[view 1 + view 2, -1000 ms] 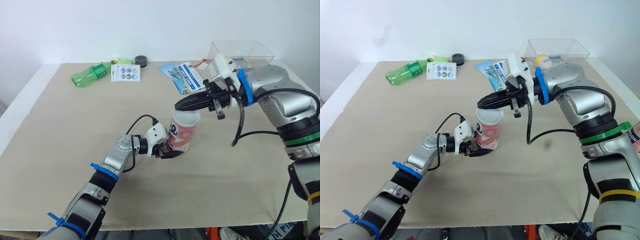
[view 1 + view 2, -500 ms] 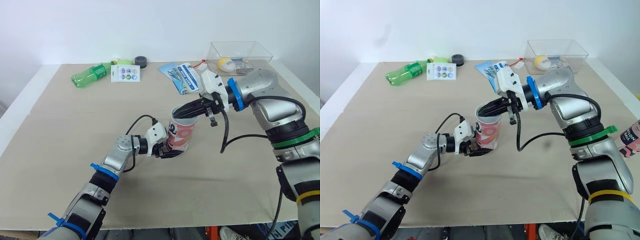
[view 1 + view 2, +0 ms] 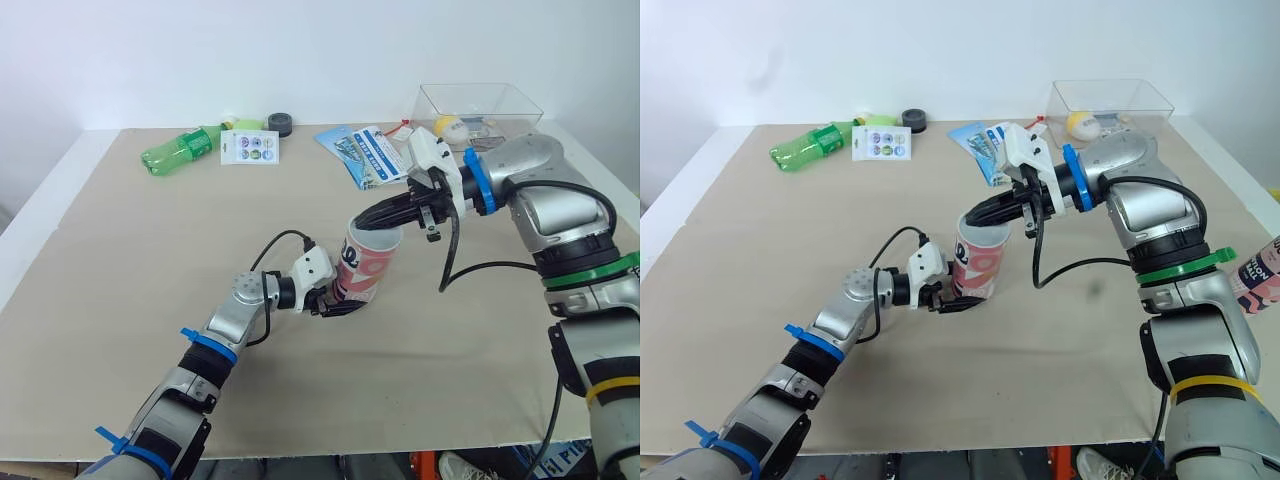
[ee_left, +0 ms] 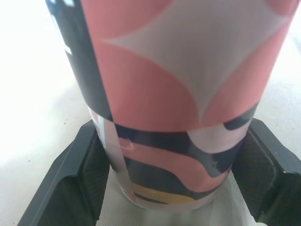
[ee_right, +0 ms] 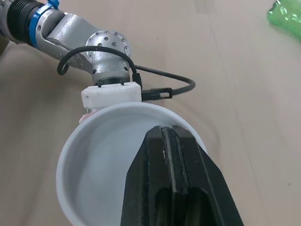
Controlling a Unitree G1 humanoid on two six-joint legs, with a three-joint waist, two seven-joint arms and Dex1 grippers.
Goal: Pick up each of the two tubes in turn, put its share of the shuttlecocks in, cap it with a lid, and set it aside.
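Note:
A pink, white and dark patterned tube (image 3: pixel 368 270) stands upright in the middle of the table, its mouth open. My left gripper (image 3: pixel 335 300) is shut on its lower part, and one finger (image 4: pixel 75 188) shows on each side of the tube (image 4: pixel 178 94). My right gripper (image 3: pixel 358 221) is shut, its fingers pressed together with nothing between them. It hovers just over the tube's white rim (image 5: pixel 94 122), and the inside below looks white and bare. A second pink tube (image 3: pixel 1262 272) pokes in at the far right edge.
A black round lid (image 3: pixel 282 122), a card (image 3: pixel 250 146) and a green bottle (image 3: pixel 180 149) lie at the back left. Blue leaflets (image 3: pixel 365 152) lie behind the tube. A clear box (image 3: pixel 482 103) at the back right holds a yellowish ball.
My right gripper dipped to the tube's mouth, then rose slightly and drew a little to the right while its forearm swung. The left gripper kept its hold on the tube.

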